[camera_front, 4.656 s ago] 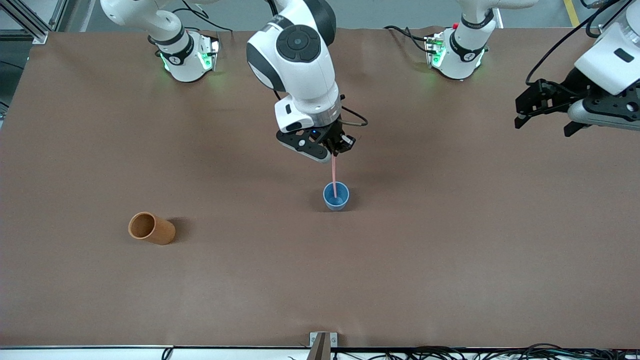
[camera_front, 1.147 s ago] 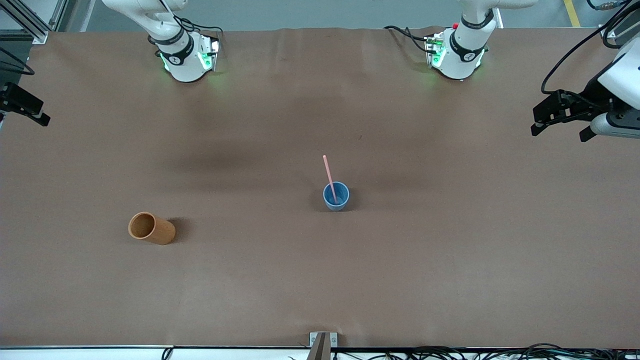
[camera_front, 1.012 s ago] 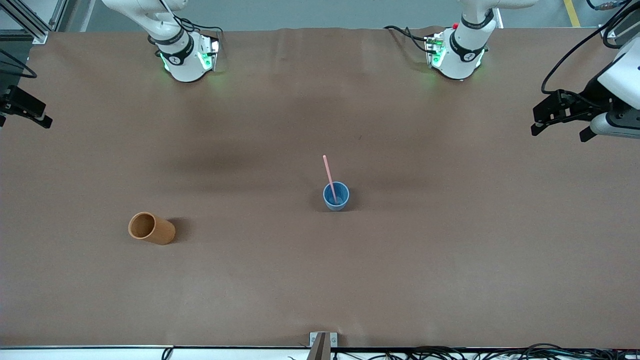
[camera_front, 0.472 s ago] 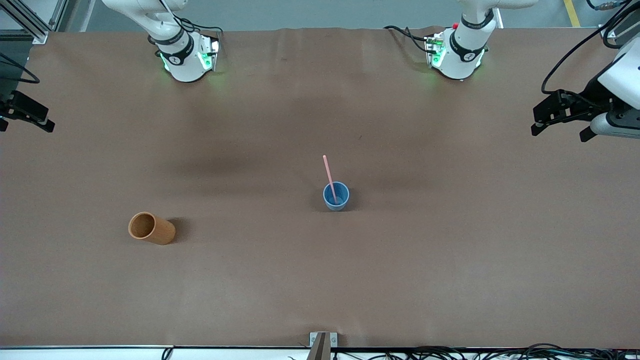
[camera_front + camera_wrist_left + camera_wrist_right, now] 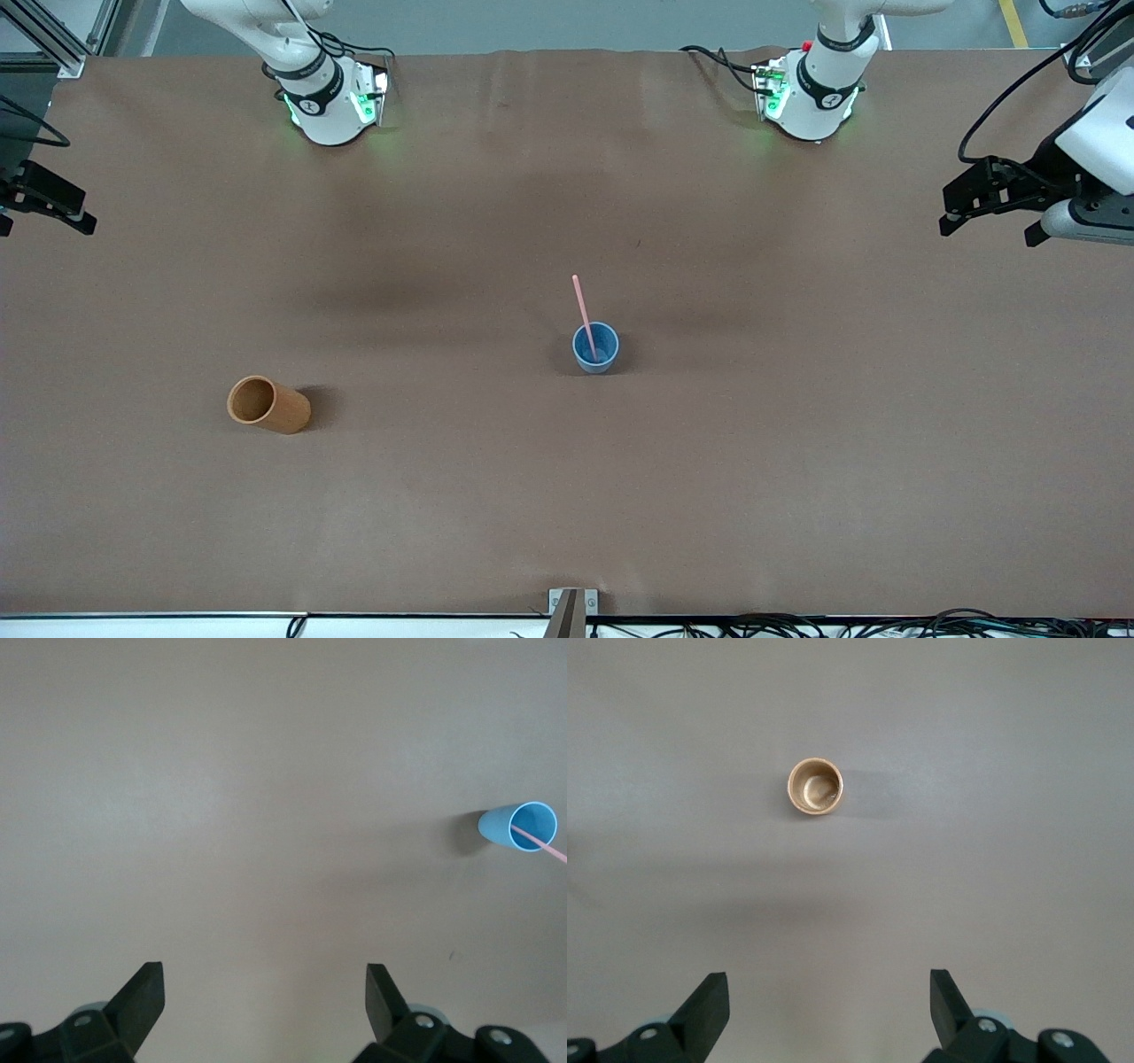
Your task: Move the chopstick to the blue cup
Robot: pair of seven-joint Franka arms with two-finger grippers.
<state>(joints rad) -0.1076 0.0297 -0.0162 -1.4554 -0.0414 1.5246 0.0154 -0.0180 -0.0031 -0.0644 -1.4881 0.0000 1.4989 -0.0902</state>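
Note:
The blue cup point(image 5: 595, 347) stands upright near the middle of the table. The pale-pink chopstick point(image 5: 582, 306) sits in it, its lower end inside and its top leaning over the rim toward the robots' bases. Nothing holds it. The left wrist view shows the blue cup point(image 5: 518, 827) with the chopstick point(image 5: 542, 844) poking out. My left gripper point(image 5: 988, 230) hangs open over the left arm's end of the table, empty point(image 5: 266, 992). My right gripper point(image 5: 44, 229) is open and empty over the right arm's end point(image 5: 830, 992).
An orange-brown cup point(image 5: 268, 404) stands toward the right arm's end, nearer to the front camera than the blue cup; it is also under the right wrist camera point(image 5: 815, 787). Brown table cover point(image 5: 797, 461) spreads all around. Cables lie along the front edge.
Earlier my right gripper held the chopstick over the blue cup; it has let go and drawn back to its end of the table. Over the last second it only drifted slightly.

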